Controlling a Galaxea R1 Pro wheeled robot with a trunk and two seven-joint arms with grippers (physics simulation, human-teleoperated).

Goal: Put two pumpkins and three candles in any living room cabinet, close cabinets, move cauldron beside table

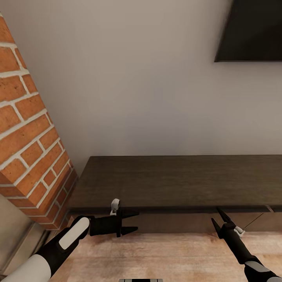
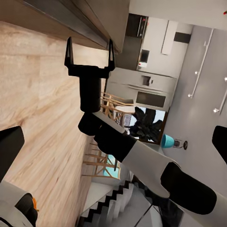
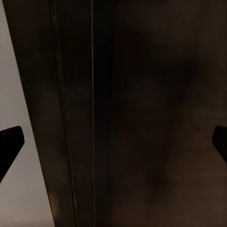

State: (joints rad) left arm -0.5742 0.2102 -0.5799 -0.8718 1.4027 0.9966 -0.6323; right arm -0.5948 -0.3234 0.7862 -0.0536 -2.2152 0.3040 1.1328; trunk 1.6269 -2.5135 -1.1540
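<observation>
Both grippers are held spread before the cabinet [image 1: 176, 182] front: left gripper [image 1: 133, 222] near its end, right gripper [image 1: 217, 216] further along.

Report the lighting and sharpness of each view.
Head view: soft, even light, a faint shadow on the wall above the cabinet, edges slightly soft. Left wrist view: bright and clear, the right gripper crisp against the wooden floor. Right wrist view: very dark and low in contrast, the cabinet front murky, almost featureless.
</observation>
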